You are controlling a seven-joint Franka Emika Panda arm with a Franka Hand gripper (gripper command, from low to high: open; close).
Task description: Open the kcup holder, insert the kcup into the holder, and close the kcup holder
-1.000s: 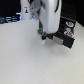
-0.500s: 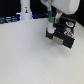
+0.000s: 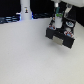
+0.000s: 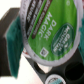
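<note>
While clamped on the kcup (image 4: pixel 47 31), claw (image 3: pixel 59 19) above kcup holder (image 3: pixel 61 37) | bare table (image 3: pixel 25 55) nearby.

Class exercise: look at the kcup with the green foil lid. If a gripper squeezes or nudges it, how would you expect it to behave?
The kcup is small beside the kcup holder, so it is probably light and easily knocked. Its green lid looks like thin foil, likely to dent or puncture under a fingertip. The round tapered body would probably roll if laid on its side.
</note>
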